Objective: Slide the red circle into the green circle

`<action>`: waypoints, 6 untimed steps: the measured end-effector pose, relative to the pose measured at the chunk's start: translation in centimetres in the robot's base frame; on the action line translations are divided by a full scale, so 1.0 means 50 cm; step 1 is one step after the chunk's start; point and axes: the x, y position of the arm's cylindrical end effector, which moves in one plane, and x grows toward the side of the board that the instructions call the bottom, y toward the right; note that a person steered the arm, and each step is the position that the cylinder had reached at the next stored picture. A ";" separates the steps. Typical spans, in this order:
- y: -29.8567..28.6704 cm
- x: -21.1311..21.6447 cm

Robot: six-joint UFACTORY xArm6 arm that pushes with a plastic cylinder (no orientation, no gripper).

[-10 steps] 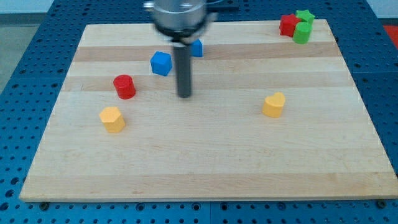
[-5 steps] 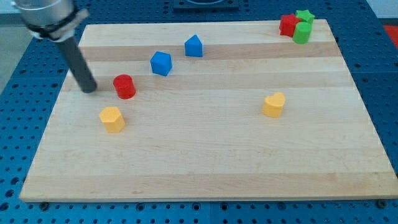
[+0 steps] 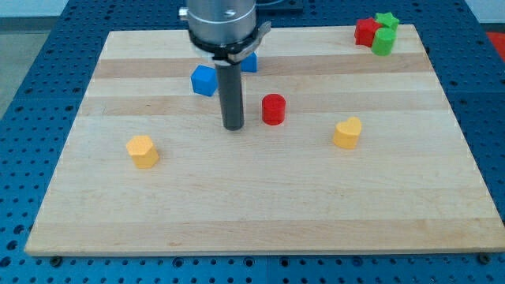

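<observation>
Tip-wise: my tip (image 3: pixel 233 126) was a bare rod end on the board, no jaws to open or shut, holding nothing.

Nearest, just to the view's right of my tip and slightly toward the top, sat the red circle (image 3: pixel 273 109). Small gap visible, so probably not in contact.

Up and to the view's left of my tip: blue cube-ish block (image 3: pixel 204 80). A second blue block (image 3: pixel 249 61) sat behind the rod, partly hidden.

Farther right: yellow heart-like block (image 3: pixel 347 133), below a straight line to the goal. Farther left and down: yellow hexagon-ish block (image 3: pixel 143 151), well clear.

Far off at the top-right corner: green circle (image 3: pixel 383 42), packed against a red block (image 3: pixel 365 31) and a green star (image 3: pixel 387 20).

Handling guess: red circle looked light, rigid, low; should slide easily on smooth wood (image 3: pixel 260 205) but, being round, roll off an off-centre push. No grasp possible. Contact point should be its lower-left side, opposite the green circle, line through centre.
</observation>
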 end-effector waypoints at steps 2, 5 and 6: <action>0.166 -0.072; 0.299 -0.112; 0.323 -0.107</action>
